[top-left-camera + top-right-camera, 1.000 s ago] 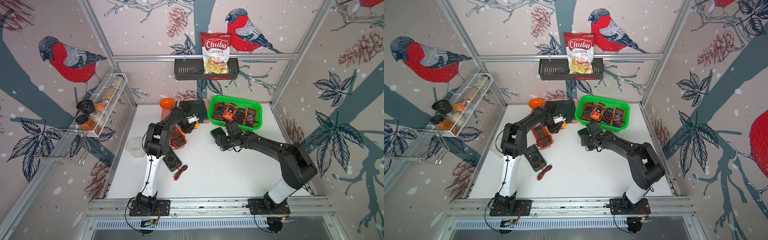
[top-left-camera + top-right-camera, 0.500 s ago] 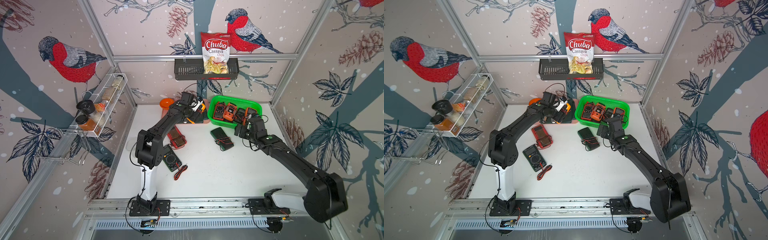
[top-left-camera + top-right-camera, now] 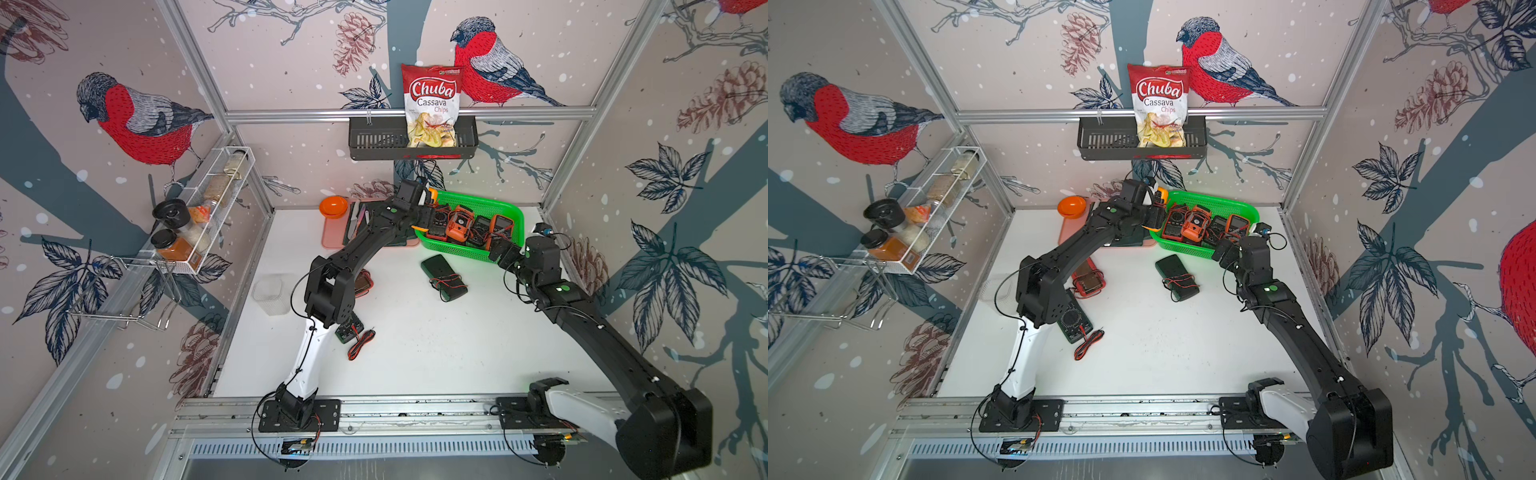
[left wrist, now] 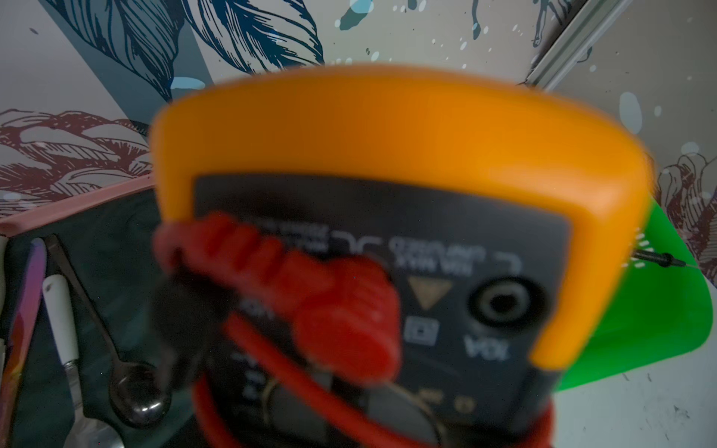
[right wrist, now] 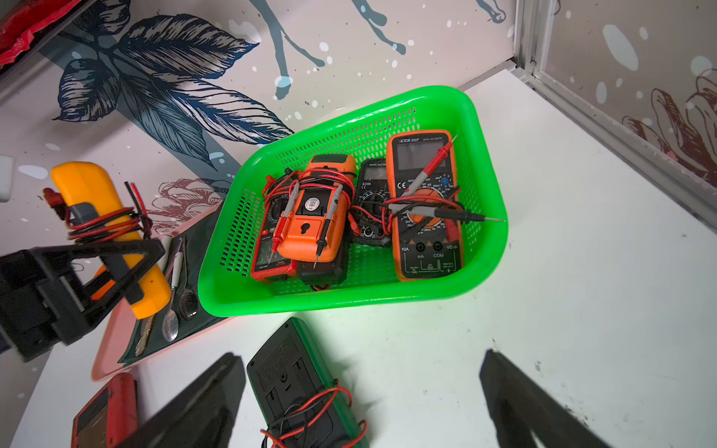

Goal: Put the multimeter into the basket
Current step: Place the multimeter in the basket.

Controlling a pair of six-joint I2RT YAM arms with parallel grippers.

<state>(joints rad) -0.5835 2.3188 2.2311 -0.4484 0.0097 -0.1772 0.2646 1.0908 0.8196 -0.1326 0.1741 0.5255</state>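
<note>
The yellow meter (image 5: 89, 186) hangs in the air, tilted, at the left end of the basket (image 5: 349, 304). Its leads are wound round its middle. It sits right of the cutlery, and the top views show it overlapping the basket's left rim. The left tool (image 5: 120, 263) pinches it across the body.

A second ago this arm was low over the table (image 3: 415, 353), near the red meter (image 3: 365, 284). Half a second ago it had the yellow meter up over the tray. Now it has swung right to the basket's edge, so the pick looks done and the carry is nearly over. What seems left is a short move right and a release.

The right tool (image 5: 361, 357) is spread wide and holds nothing. It has left the green meter (image 3: 442, 272), which lies face down on the table, and has drawn back to the basket's near right corner.

Four meters already fill much of the basket. Loose probes lie across them, so leads could snag on the drop.
</note>
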